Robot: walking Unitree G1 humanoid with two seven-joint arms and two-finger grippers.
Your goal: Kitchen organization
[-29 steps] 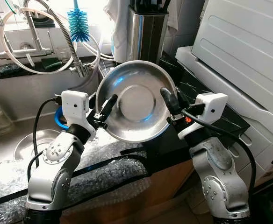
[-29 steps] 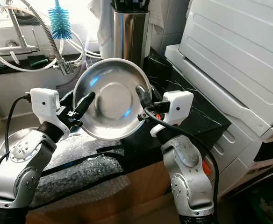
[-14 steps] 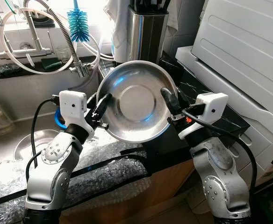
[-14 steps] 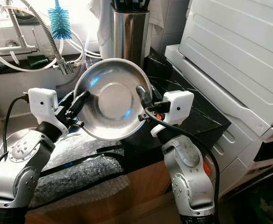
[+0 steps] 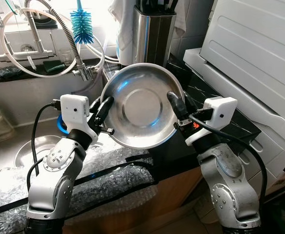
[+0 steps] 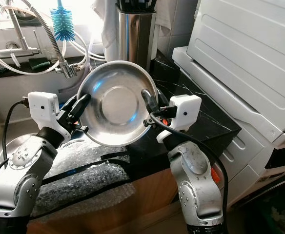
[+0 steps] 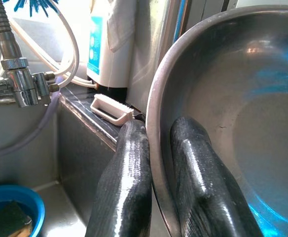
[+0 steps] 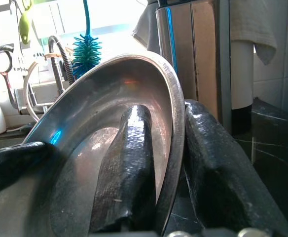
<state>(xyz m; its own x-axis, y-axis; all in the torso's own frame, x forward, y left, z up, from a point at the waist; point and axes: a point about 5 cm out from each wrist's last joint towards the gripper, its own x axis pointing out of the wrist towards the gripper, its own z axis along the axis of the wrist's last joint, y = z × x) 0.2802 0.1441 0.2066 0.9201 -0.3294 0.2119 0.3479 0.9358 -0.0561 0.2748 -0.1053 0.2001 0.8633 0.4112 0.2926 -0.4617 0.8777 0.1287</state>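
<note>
A black marble-veined countertop [image 5: 215, 114] runs beside a steel sink basin [image 5: 35, 146], with bubble wrap [image 5: 108, 178] draped over the front edge. Behind stand a coiled-hose chrome tap [image 5: 59, 24], a blue bottle brush [image 5: 81, 25], a tall brushed-steel canister [image 5: 153, 30] and, to the right, a white appliance with a sloped lid [image 5: 252, 53]. A white bottle with a blue label [image 7: 102, 42] sits near the tap — its print is too small to read. A blue tub holding a sponge [image 7: 11, 217] lies down in the sink.

The round shallow stainless-steel bowl [image 5: 141, 105] is held tilted in the air above the counter edge, its hollow facing the camera. The left gripper [image 5: 105, 105] is clamped on its left rim, one finger inside and one behind; the right gripper [image 5: 175, 103] pinches the right rim the same way.

Compared with a second ago, the left gripper has slid slightly outward — the bowl itself has barely shifted.
</note>
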